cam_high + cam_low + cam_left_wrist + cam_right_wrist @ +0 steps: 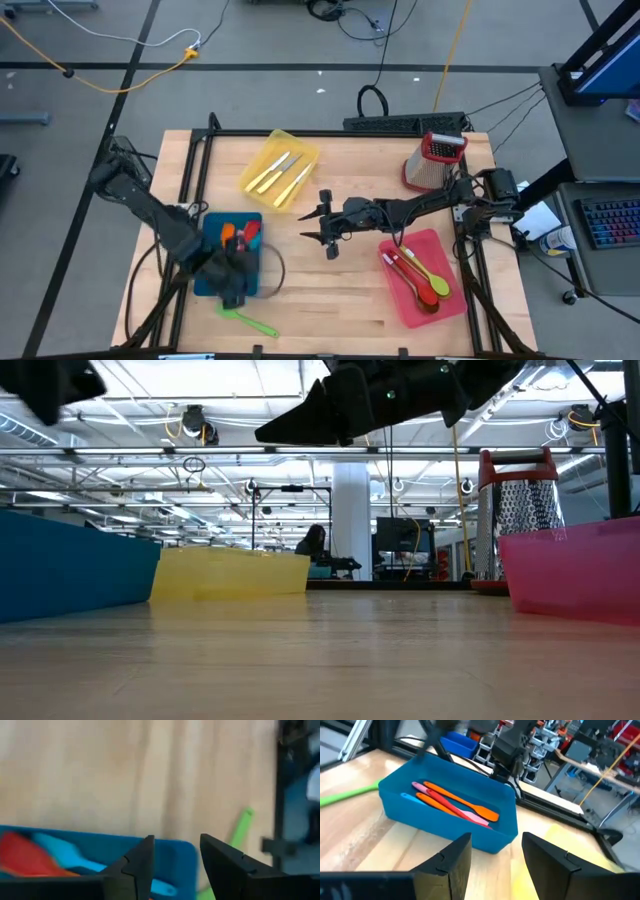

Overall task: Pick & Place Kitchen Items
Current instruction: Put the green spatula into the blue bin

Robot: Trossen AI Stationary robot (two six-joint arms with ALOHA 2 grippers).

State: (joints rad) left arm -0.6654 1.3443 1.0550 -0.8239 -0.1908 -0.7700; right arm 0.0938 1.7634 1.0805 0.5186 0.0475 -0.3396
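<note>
A blue tray [212, 232] at the table's left holds orange, pink, red and blue utensils [451, 801]. My left gripper [177, 854] hovers open over the tray's near edge with nothing between its fingers. A green utensil [252, 323] lies flat on the wood just in front of the tray. My right gripper [322, 228] hangs open above mid-table, pointing toward the blue tray [445, 820], and holds nothing. The yellow tray [280, 168] holds cream-handled knives. The pink tray [425, 285] holds red, green and orange utensils.
A red-topped metal grater [436, 160] stands at the far right, behind the pink tray. A black frame rail [330, 132] runs along the table's far edge. Bare wood [330, 300] lies between the blue and pink trays near the front.
</note>
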